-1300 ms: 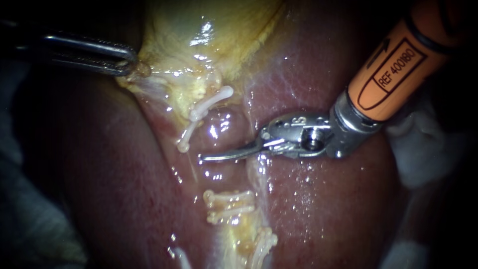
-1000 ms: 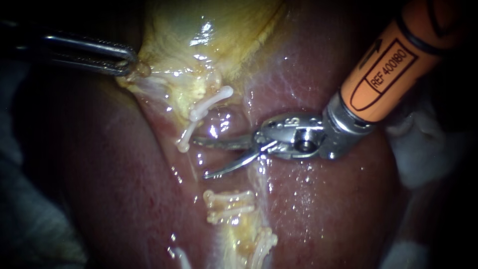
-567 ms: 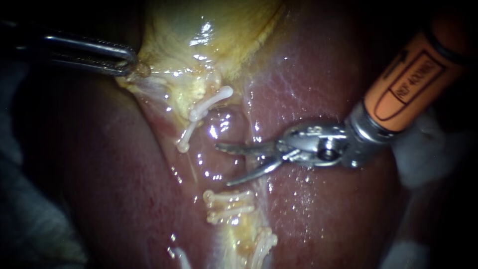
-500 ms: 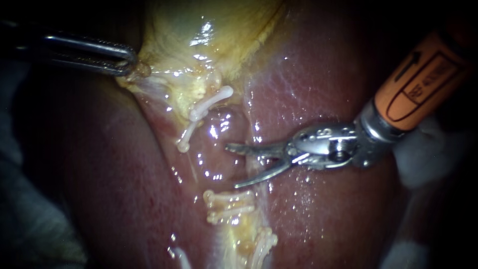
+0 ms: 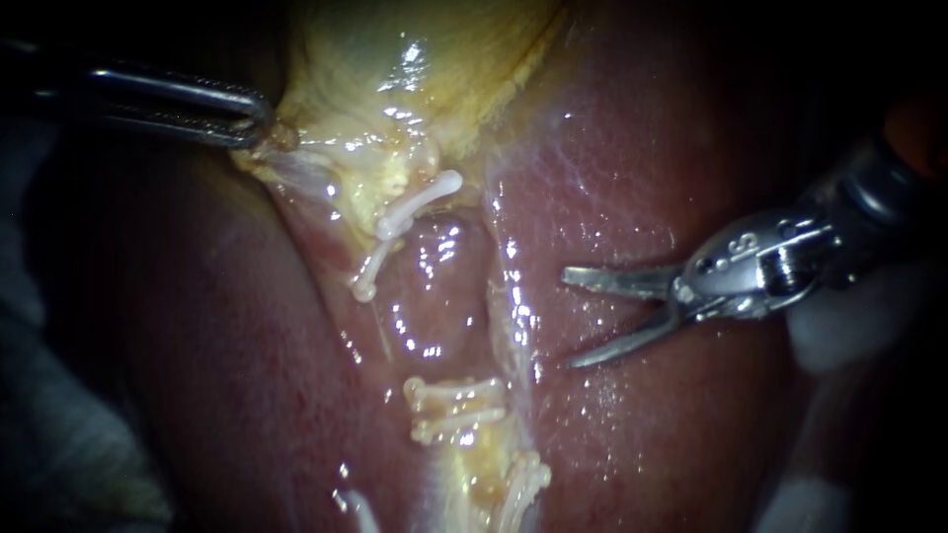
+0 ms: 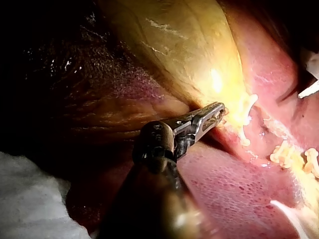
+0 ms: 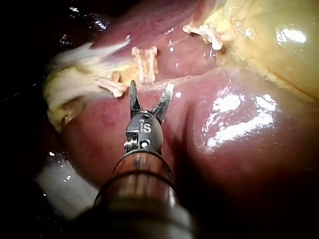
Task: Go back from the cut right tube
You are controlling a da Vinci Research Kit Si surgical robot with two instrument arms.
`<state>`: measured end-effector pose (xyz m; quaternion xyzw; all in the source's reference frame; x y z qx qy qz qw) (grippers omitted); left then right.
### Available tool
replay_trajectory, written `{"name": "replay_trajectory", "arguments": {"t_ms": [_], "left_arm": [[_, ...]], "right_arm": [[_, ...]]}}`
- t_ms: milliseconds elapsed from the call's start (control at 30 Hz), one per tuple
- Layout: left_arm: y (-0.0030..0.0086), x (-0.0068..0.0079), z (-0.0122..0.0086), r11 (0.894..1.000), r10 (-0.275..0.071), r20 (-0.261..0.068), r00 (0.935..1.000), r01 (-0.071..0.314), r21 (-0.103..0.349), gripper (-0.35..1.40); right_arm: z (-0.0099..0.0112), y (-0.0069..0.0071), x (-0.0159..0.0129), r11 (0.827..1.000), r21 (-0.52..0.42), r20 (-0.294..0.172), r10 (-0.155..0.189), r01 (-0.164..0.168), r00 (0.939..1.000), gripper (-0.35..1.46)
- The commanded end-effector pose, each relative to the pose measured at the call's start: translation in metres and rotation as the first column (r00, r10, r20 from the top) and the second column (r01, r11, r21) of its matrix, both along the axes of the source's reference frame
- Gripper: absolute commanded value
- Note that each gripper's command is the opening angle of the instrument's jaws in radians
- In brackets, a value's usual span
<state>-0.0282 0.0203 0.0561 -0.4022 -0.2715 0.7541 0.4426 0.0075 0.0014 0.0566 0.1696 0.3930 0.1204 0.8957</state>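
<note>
Two white clips [image 5: 415, 202] sit on the upper stump of the cut tube, and two more clips [image 5: 454, 405] on the lower stump, with a gap of bare wet tissue between them. My right instrument [image 5: 568, 320] has curved blades that stand open over the liver [image 5: 642, 424], to the right of that gap and touching nothing. In the right wrist view, the right instrument's blades [image 7: 151, 94] point at the lower clips [image 7: 144, 62] from a short way off. My left instrument [image 5: 252, 120] is shut on the edge of the yellow gallbladder [image 5: 395, 59], as the left wrist view also shows [image 6: 217, 112].
Another clip group [image 5: 523, 484] lies lower on the pale strand. White gauze [image 5: 849, 326] sits behind the right instrument's shaft, and more gauze [image 6: 30, 199] lies beside the left instrument's shaft. Dark red liver surrounds the clipped strand.
The right instrument's blades went from shut to open. It then drew back to the right, off the gap between the clips and out over the liver. The left instrument stayed still.
</note>
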Motion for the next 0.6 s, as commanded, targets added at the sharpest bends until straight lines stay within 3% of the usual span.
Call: {"name": "replay_trajectory", "arguments": {"t_ms": [33,400,600], "left_arm": [[-0.0001,-0.0003,0.0002,1.000,-0.002,-0.002,1.0000,0.002,-0.002,-0.35],[-0.0014,-0.0043,0.0044,1.000,0.017,0.011,0.9998,-0.017,-0.009,-0.35],[-0.0014,-0.0046,0.0054,1.000,0.021,0.011,0.9997,-0.021,-0.005,-0.35]], "right_arm": [[0.0000,0.0000,-0.0001,1.000,-0.003,0.003,0.005,-0.005,1.0000,1.43],[0.0000,0.0000,-0.0005,1.000,-0.008,0.010,0.015,-0.015,0.9998,1.43],[0.0000,0.0000,-0.0007,1.000,-0.008,0.010,0.015,-0.015,0.9998,1.43]]}}
